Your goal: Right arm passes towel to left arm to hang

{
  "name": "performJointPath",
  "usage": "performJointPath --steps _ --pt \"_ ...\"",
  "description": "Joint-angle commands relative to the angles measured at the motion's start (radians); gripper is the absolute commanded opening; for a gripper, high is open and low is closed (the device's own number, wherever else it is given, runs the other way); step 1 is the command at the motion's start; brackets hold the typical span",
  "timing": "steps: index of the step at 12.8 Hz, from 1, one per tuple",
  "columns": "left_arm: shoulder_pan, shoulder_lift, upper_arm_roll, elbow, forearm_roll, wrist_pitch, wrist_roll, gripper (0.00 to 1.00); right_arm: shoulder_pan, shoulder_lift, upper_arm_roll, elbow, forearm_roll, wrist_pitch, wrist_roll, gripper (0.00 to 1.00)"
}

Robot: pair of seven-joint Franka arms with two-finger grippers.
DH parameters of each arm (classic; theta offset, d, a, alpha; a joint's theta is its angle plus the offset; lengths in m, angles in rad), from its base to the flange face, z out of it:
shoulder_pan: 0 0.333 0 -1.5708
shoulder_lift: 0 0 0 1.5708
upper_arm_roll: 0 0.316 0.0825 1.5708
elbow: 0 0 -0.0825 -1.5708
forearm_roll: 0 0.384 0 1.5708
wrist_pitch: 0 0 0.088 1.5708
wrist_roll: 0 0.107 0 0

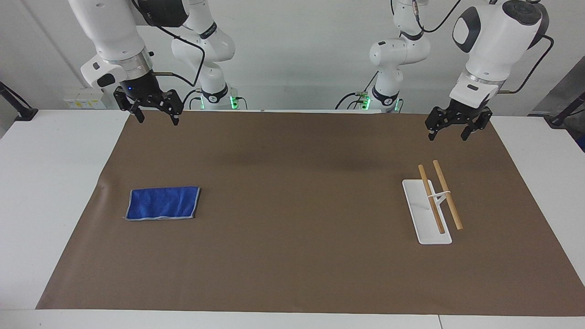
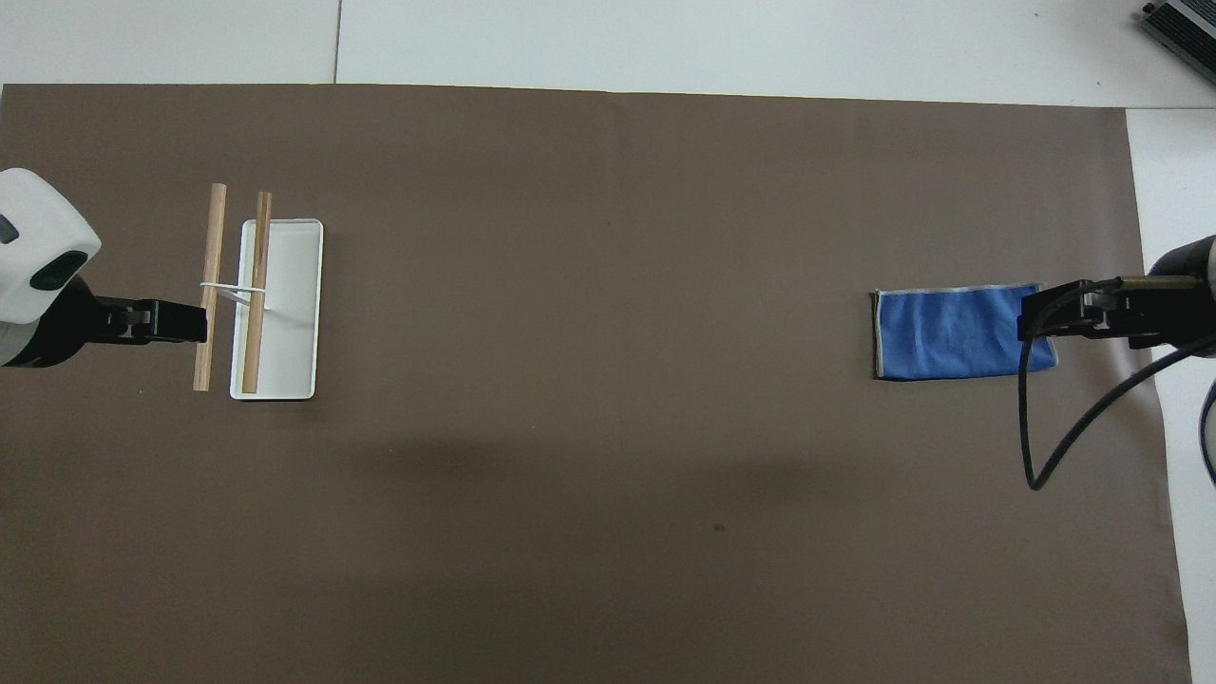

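Brown table mat (image 1: 292,237) holds one folded blue towel (image 1: 162,203) and one white rack (image 1: 425,212) with two wooden rods (image 1: 447,194). Two grippers hang above, fingers spread: right gripper (image 1: 155,116), left gripper (image 1: 450,132).

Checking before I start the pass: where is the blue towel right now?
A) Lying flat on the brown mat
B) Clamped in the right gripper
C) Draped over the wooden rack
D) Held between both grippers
A: the towel lies flat on the brown mat, while the right gripper and left gripper hang open and empty, and the rack is bare.
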Motion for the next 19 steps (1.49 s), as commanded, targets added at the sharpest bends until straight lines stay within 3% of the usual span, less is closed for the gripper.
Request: performJointPath --steps 1,14,19 --pt "0.010 -0.021 -0.004 -0.024 -0.010 0.004 -0.001 1.00 -0.008 -0.024 0.002 -0.028 -0.015 0.008 -0.024 1.00" --pt "0.010 -0.021 -0.003 -0.024 -0.010 0.004 -0.001 1.00 -0.015 -0.024 -0.009 -0.023 0.004 -0.003 -0.029 1.00" --pt "0.010 -0.021 -0.004 -0.024 -0.010 0.004 -0.001 1.00 -0.034 -0.039 -0.010 -0.081 0.004 0.078 -0.029 1.00"
